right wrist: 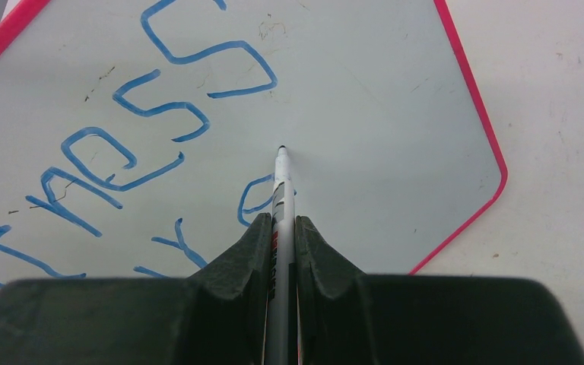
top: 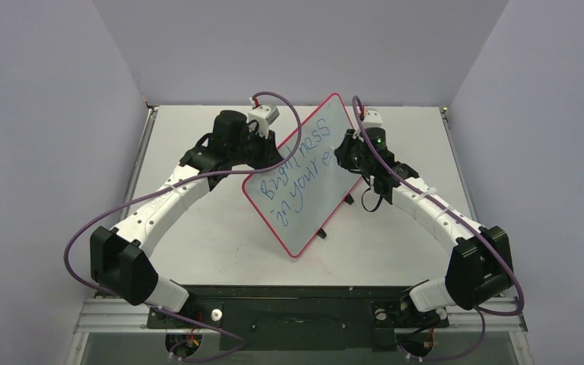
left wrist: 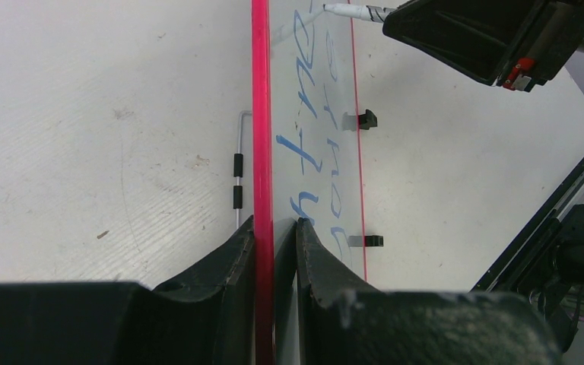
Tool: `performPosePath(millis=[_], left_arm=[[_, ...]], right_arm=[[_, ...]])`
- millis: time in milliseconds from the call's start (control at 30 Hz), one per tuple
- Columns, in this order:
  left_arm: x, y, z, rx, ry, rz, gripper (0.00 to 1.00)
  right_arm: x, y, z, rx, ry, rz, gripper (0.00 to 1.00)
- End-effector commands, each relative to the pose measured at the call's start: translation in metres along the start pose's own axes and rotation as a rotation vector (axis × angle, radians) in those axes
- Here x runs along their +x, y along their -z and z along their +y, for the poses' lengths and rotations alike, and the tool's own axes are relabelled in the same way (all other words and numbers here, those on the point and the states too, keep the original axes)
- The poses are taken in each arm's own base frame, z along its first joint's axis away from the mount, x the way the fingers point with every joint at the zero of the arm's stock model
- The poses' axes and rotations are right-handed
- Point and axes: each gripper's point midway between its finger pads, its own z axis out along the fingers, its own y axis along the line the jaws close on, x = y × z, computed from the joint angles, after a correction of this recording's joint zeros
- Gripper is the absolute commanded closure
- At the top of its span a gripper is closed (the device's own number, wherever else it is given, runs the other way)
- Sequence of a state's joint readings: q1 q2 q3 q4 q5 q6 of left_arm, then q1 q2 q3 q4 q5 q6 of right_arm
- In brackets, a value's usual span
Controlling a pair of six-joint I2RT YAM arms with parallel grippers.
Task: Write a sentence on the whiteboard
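Whiteboard (top: pixel 327 133) stood tilted up between my two grippers, its clipped edge low toward the bench (top: pixel 198 236) and its written face turned to the right arm. Across that face ran the sentence (top: pixel 298 176) in blue: "Brightness" on the upper line and "in your e" beneath it, so I judged the last word barely begun.

My left gripper (left wrist: pixel 274 223) was nearly shut, pinching the board's red rim edge-on between its fingers. I took that hold for a brace, keeping the face steady and angled so the pen's push would not tip it. Ahead of those fingertips the rim ran straight away, with two black clips (left wrist: pixel 366 119) off to the right on the opposite edge. A thin bent wire (left wrist: pixel 239 163) showed to the left; whether it belonged to the board I could not tell.

My right gripper (right wrist: pixel 281 222) was closed on the marker (right wrist: pixel 281 179), the barrel clamped lengthways so the tip stuck straight out ahead of the fingers. That tip sat close beside the lone "e", under the last "s" of the upper line. Whether it was touching the face I could not tell. I judged the "y" was due next.
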State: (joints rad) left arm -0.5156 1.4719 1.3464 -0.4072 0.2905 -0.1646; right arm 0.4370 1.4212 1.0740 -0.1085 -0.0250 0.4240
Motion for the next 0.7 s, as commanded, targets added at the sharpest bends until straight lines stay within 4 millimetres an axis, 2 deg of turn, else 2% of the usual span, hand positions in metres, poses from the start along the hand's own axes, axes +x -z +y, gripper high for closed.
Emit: performPosePath(millis=[0,433,667], left_arm=[[-0.022,0.013,0.014,-0.081,-0.126,-0.079,1.00],[-0.022,0.013,0.013,-0.080,-0.127,-0.079,1.00],[-0.021,0.012,0.013,-0.079,-0.126,-0.077,1.00]], right_arm=[[-0.024,-0.003,0.013,-0.055,-0.019,-0.063,1.00],[0.005,0.002,0.004,-0.053,-0.026,-0.015,1.00],[0.014,0.002,-0.001,-0.037,-0.024,-0.003,1.00]])
